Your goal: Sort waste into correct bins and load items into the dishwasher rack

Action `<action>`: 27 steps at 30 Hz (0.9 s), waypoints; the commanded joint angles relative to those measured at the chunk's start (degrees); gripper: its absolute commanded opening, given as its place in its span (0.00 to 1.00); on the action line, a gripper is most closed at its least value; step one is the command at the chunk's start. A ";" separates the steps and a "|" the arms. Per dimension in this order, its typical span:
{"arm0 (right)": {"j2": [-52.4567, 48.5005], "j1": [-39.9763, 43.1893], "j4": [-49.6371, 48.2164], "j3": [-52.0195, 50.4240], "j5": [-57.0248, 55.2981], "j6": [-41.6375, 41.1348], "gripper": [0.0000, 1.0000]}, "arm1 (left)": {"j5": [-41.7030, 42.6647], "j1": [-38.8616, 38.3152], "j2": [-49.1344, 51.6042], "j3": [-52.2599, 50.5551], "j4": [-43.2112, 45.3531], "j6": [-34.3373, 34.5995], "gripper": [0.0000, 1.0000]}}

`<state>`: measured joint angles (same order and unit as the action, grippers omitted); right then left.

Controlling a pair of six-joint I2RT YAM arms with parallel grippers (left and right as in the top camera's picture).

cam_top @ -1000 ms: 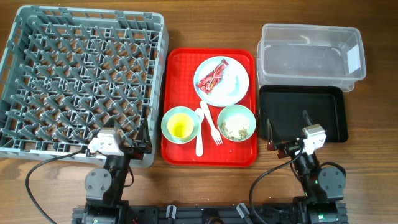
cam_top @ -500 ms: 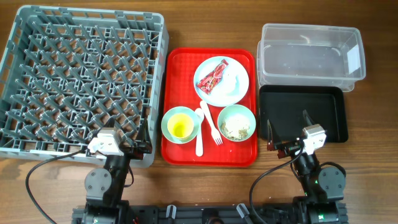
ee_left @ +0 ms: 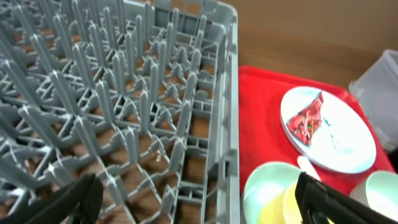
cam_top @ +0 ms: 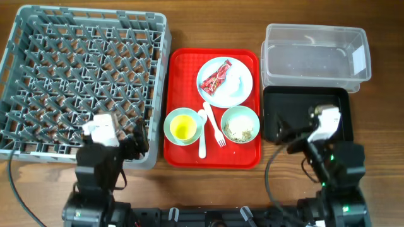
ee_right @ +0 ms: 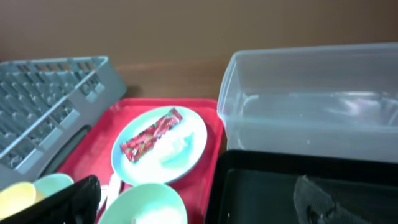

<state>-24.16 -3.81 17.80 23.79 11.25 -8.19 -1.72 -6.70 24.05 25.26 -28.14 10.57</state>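
The grey dishwasher rack (cam_top: 88, 82) fills the left side. On the plate (cam_top: 225, 82) lie the red wrapper (cam_top: 216, 75) and the white napkin (cam_top: 236, 83). In front of it are a bowl that is yellow inside (cam_top: 184, 126), a bowl with beige scraps (cam_top: 240, 123), a white spoon (cam_top: 202, 135) and a fork (cam_top: 214, 129). The clear tub (cam_top: 314, 57) and black tray (cam_top: 307, 113) sit at the right. My left gripper (cam_top: 137, 142) (ee_left: 199, 205) is open and empty over the rack's near right corner (ee_left: 124, 93). My right gripper (cam_top: 295, 126) (ee_right: 193, 208) is open and empty over the black tray's left edge (ee_right: 280, 186).
The red serving tray (cam_top: 213, 151) holds the dishes between the rack and the bins. The wrist views show the plate with its wrapper (ee_left: 308, 118) (ee_right: 150, 135) ahead, and the clear tub (ee_right: 311, 93) behind the black tray. Bare wood table lies at the front.
Both arms have turned a little but stayed almost in place. The left gripper is still over the rack corner, the right over the black tray. The objects have not moved.
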 commanded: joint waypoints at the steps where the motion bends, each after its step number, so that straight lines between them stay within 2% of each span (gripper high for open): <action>1: -15.72 0.02 9.99 15.69 0.85 0.11 1.00 | -1.57 -0.17 13.42 12.48 -7.87 0.85 1.00; 4: -32.72 0.02 26.18 34.38 0.17 0.79 1.00 | -1.36 -0.17 22.21 19.50 -14.97 2.32 1.00; 7: -40.92 0.02 29.18 41.38 5.81 2.45 1.00 | -1.25 -0.17 23.32 19.98 -15.43 2.32 1.00; 9: -44.37 -0.13 24.24 41.88 12.63 1.75 1.00 | -1.16 -0.17 23.21 19.98 -15.41 2.32 1.00; 11: -45.75 -2.43 21.49 41.97 11.76 1.84 0.99 | -1.16 -0.17 23.21 19.98 -15.37 2.32 1.00; 16: -51.08 -17.03 17.88 46.56 -8.09 2.19 0.95 | -1.16 -0.17 23.21 19.98 -14.93 2.32 1.00; 18: -56.11 -20.50 15.26 46.56 -13.73 -0.76 0.95 | -1.16 -0.17 23.21 19.98 -14.99 2.32 1.00; 22: -68.06 -21.42 13.00 46.56 -14.45 -8.94 0.90 | -1.16 -0.17 23.21 19.98 -14.99 2.32 1.00; 27: -80.61 -21.42 9.07 46.56 -14.16 -14.19 0.82 | -1.16 -0.17 23.21 19.98 -15.02 2.32 1.00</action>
<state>-100.40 -25.04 28.71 69.89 -2.00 -17.82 -2.33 -6.70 47.42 44.01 -43.31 12.34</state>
